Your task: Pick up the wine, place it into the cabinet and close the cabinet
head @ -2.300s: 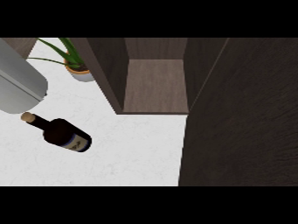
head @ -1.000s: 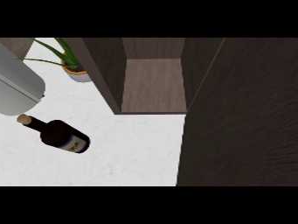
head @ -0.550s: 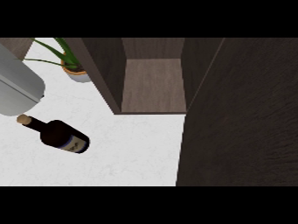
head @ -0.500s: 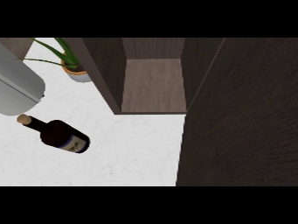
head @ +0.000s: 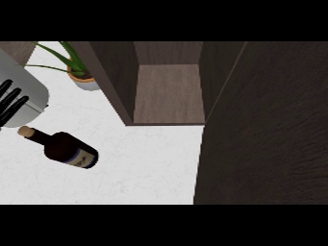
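The wine bottle (head: 68, 149) is dark with a cork and a beige label. It stands on the white counter (head: 145, 168), its cork toward the upper left. My left hand (head: 2, 104) shows at the left edge, open with straight spread fingers. It is just above and left of the bottle's cork and does not touch it. The cabinet (head: 168, 91) stands open with a bare wooden shelf inside. Its dark door (head: 273, 125) swings out toward me on the right. My right hand is out of view.
A grey rounded object (head: 26, 91) sits at the upper left behind my left hand. A potted green plant (head: 81, 74) stands beside the cabinet's left wall. The open door covers the right side of the counter.
My left hand has come into view at the left edge, fingers spread over the grey object. The bottle and the cabinet door have stayed put.
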Tool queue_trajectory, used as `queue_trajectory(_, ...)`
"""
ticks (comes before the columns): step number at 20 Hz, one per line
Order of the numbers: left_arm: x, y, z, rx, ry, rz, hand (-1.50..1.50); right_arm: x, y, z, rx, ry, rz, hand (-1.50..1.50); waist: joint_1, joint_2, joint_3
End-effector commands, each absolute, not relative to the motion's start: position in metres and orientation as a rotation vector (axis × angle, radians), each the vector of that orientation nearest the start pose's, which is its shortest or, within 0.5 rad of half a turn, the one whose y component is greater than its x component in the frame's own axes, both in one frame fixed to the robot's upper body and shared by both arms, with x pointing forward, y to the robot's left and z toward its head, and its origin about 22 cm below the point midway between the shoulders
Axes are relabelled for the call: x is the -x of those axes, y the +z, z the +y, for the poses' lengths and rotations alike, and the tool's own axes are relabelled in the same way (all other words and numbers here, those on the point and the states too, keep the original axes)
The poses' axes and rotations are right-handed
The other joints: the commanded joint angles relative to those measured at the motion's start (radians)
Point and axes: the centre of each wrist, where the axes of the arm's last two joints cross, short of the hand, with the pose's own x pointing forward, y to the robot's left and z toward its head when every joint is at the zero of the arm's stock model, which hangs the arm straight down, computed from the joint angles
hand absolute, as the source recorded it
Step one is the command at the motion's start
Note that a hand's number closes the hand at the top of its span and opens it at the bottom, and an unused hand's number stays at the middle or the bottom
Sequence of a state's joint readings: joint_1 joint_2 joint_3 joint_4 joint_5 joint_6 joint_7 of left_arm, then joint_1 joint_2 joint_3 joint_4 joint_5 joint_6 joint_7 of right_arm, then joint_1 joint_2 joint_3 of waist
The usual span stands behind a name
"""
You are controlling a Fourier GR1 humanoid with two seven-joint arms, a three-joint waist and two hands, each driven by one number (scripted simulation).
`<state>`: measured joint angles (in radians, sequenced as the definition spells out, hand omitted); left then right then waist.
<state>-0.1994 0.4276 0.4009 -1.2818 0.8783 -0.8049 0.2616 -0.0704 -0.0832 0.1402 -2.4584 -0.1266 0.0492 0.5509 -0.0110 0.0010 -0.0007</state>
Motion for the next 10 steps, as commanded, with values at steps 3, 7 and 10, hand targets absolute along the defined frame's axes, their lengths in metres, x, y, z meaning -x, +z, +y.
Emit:
queue_trajectory(3,-0.298,0.014,0.414,0.686,-0.097,-1.558,-1.5,-0.138,0.208,-0.201,-0.297,0.242,-1.971,-1.5,-0.009,0.003,-0.001)
queue_trajectory(7,-0.29,-0.008,0.417,0.661,-0.084,-1.535,-1.5,-0.129,0.214,-0.212,-0.285,0.256,-1.963,-1.5,-0.006,0.001,-0.001)
queue_trajectory(10,-0.287,-0.026,0.402,0.647,-0.111,-1.546,-1.5,-0.136,0.217,-0.216,-0.295,0.257,-1.978,-1.5,-0.003,0.001,0.0)
